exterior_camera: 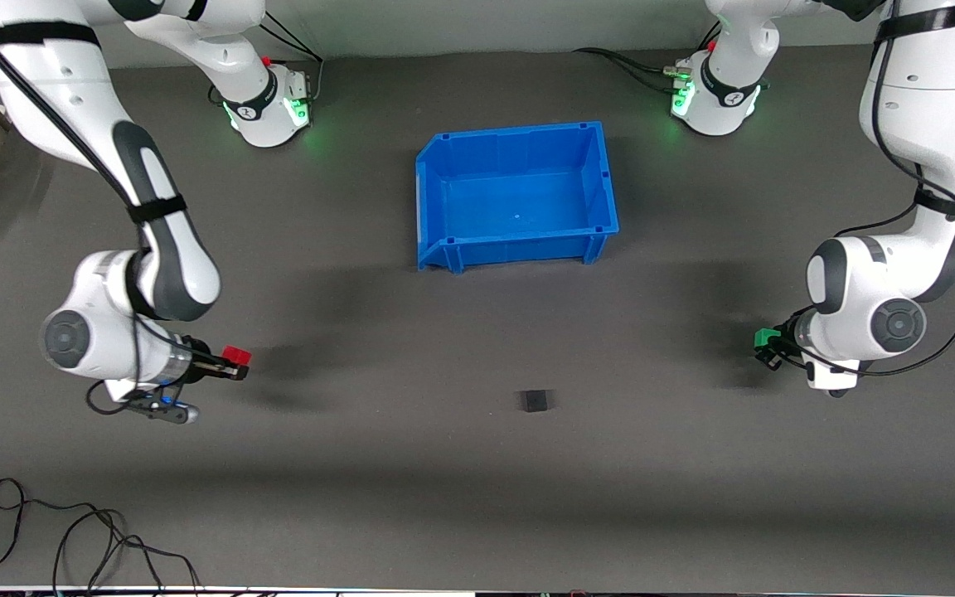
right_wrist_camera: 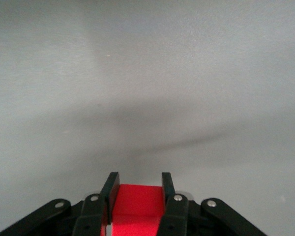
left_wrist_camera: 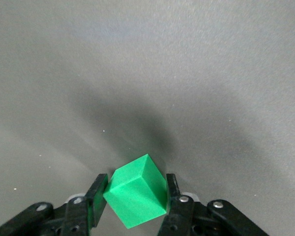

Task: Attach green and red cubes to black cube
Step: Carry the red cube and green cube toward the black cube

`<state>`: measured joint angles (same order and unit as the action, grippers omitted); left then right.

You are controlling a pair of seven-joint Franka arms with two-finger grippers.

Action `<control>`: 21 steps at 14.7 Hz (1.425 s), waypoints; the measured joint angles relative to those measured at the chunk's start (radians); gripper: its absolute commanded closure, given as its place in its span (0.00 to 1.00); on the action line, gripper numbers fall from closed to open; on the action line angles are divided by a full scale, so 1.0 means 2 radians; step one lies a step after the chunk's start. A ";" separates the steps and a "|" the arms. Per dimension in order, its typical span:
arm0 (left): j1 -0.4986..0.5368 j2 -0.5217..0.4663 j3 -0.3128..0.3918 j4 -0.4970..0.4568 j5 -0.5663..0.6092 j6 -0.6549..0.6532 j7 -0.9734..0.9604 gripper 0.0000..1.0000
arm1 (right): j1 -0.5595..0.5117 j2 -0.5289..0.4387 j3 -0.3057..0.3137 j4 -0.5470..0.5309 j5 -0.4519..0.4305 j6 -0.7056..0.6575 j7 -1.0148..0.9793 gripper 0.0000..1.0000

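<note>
White arms, black joints, black cables.

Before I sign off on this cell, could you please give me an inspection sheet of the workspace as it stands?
Surface: dark grey table, no spills seen.
Job's things: green cube in the left hand, tilted; red cube in the right hand; black cube alone on the table, nearer the front camera than the blue bin.
Clutter: nothing seen.
Hands: left hand shut on the green cube at its end of the table; right hand shut on the red cube at its end.
Cables: loose black cable at the table's near edge.
Surroundings: grey wall along the arms' bases.
</note>
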<state>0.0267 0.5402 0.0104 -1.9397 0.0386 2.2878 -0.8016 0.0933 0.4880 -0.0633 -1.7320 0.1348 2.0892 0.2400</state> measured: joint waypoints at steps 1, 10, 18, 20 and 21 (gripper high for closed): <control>0.001 0.000 0.001 0.000 0.001 0.000 -0.001 0.97 | 0.000 -0.008 0.000 0.014 0.000 -0.026 0.008 1.00; -0.002 0.000 -0.004 0.067 -0.076 -0.032 -0.027 0.99 | 0.077 0.003 0.010 0.075 0.035 -0.063 0.418 1.00; -0.130 0.048 -0.018 0.160 -0.121 -0.050 -0.234 0.99 | 0.142 0.099 0.012 0.165 0.074 -0.028 0.706 1.00; -0.174 0.074 -0.019 0.181 -0.122 -0.049 -0.272 0.99 | 0.159 0.121 0.013 0.189 0.074 -0.022 0.743 1.00; -0.194 0.085 -0.019 0.190 -0.122 -0.048 -0.289 0.99 | 0.168 0.132 0.013 0.201 0.074 -0.018 0.758 1.00</control>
<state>-0.3610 0.7099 -0.0275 -1.5592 -0.2058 2.1914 -1.3792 0.4298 0.7528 -0.0376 -1.3305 0.2831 2.0542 1.7559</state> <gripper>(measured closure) 0.471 0.608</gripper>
